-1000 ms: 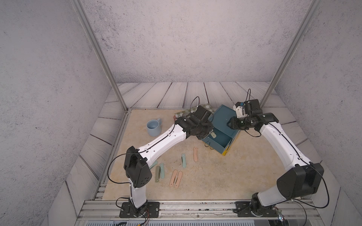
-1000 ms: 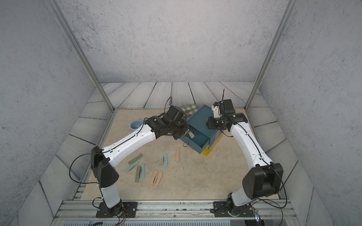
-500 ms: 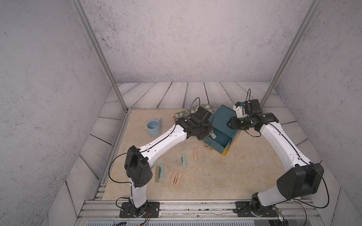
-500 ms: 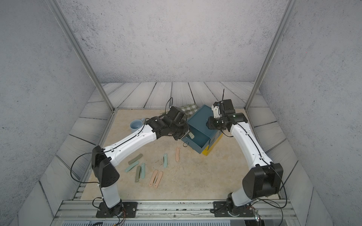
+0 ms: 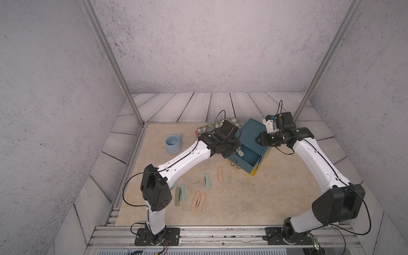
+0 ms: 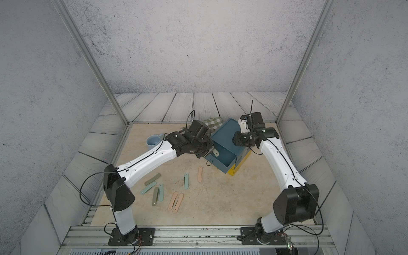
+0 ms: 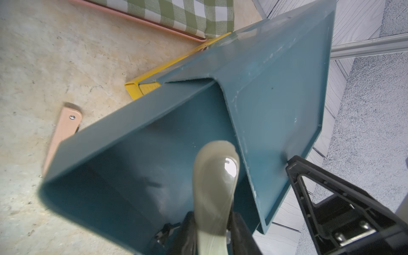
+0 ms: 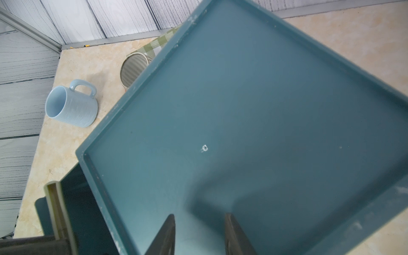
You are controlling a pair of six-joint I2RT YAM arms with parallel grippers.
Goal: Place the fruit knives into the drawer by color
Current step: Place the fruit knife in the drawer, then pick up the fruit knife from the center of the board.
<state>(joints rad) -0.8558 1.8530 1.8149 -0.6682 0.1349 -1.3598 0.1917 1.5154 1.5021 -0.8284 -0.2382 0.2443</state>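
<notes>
Pale-blue ceramic mug (image 5: 173, 144) stood upright at the left of the beige stone-look tabletop (image 5: 276, 198), well apart from the rest. Nearer the front edge lay eight slim folded fruit knives (image 5: 206, 181), all flat on the tabletop. Two olive-grey knives (image 6: 155, 196) and two mint-green knives (image 6: 161, 192) were clustered beside my left arm (image 6: 150, 162). Next came a peach-pink pair (image 6: 172, 199) lying side by side. A single mint-green knife (image 6: 186, 181) and a single peach-pink knife (image 6: 200, 174) lay closer to the chest.

My left gripper (image 7: 213, 223) was clamped on the ninth, an olive-grey folded knife (image 7: 215, 187). I gripped it at one end, and its riveted end pointed into the pulled-out teal-blue upper drawer (image 7: 141, 154). The knife hung above the drawer floor; I could not tell whether it touched the drawer's wall.

That drawer belonged to a small boxy plastic three-drawer chest (image 5: 251, 132) with a teal-blue top and yellow lower drawers (image 5: 254, 172), set cornerwise right of centre. Just left of it lay a pink tray (image 7: 141, 21) with a green-checked cloth (image 7: 172, 13).

My right gripper (image 8: 199, 234) held its jaws apart, tips down at the chest's teal top near one edge. Whether they pressed on it I could not tell.
</notes>
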